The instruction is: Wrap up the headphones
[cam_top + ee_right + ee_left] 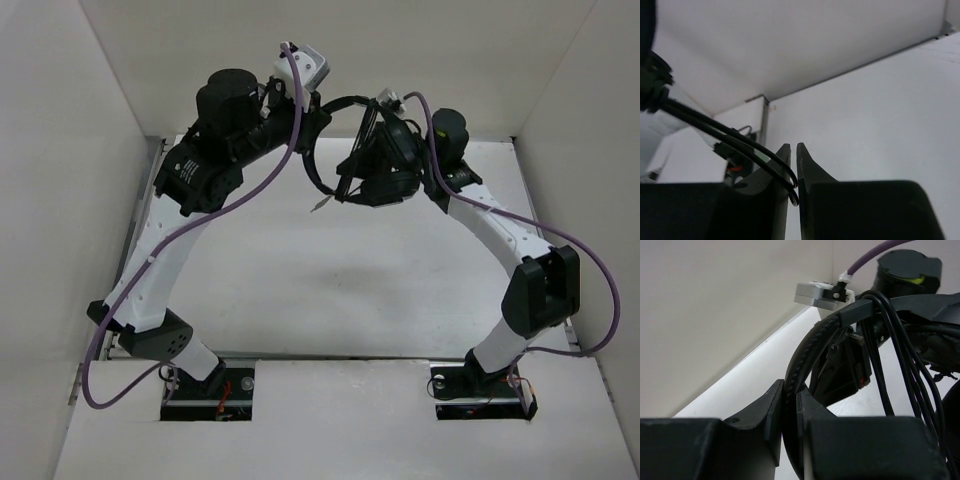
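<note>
The left gripper (790, 396) is clamped on the headband (805, 352) of the headphones (378, 160), held aloft just ahead of it; the right gripper (793, 159) is pinched shut on the cable (735, 140). Lay the next turn beside those already over the headband — taut, uncrossed.

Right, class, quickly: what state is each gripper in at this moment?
Left gripper: closed on the headphones, at the headband.
Right gripper: closed on the headphones' cable.

The black headphones (372, 150) hang sideways in the air above the tabletop (330, 290), thin cable (910, 365) looped several times over the headband (802, 357).
</note>
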Controlling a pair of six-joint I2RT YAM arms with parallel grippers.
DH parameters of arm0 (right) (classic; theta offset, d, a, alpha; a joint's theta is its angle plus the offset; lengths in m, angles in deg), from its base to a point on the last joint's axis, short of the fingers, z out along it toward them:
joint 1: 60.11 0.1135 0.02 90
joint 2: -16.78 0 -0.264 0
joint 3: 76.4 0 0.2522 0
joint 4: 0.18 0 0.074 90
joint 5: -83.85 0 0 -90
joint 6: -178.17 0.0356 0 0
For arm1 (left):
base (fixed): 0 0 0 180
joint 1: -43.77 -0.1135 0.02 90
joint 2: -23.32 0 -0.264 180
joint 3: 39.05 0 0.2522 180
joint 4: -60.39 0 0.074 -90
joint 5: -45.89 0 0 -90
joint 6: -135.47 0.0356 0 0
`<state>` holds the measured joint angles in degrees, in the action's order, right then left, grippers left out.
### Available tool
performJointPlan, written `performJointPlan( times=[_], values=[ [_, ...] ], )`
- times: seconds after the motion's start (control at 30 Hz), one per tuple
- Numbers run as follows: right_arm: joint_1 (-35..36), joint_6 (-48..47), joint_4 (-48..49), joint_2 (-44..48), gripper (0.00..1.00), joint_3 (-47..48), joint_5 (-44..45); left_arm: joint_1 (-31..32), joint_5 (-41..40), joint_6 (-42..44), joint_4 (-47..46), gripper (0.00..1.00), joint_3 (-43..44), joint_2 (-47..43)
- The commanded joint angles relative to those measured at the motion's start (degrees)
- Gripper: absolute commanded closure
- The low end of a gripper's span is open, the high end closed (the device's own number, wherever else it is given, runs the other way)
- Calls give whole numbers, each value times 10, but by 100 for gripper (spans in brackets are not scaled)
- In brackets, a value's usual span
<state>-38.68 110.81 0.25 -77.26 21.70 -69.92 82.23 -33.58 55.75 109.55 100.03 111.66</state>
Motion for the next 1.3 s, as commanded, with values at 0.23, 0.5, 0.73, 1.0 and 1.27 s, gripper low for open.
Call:
performJointPlan(
  times=[0.23,0.5,0.73,1.0,1.27],
  values=[
    [27,348,407,42,82,-95,-44,-43,-84,-1,-139,100,-87,-42],
    [18,292,330,54,79,-148,-22,-60,-184,14,-236,100,-267,-83],
    [24,265,304,53,66,-173,-25,-49,-191,4,-248,100,-215,-70],
    [6,268,306,36,54,-168,-29,-28,-180,26,-235,100,-169,-74],
    [-30,287,327,32,49,-167,-41,-26,-168,44,-226,100,-144,-83]
  ],
)
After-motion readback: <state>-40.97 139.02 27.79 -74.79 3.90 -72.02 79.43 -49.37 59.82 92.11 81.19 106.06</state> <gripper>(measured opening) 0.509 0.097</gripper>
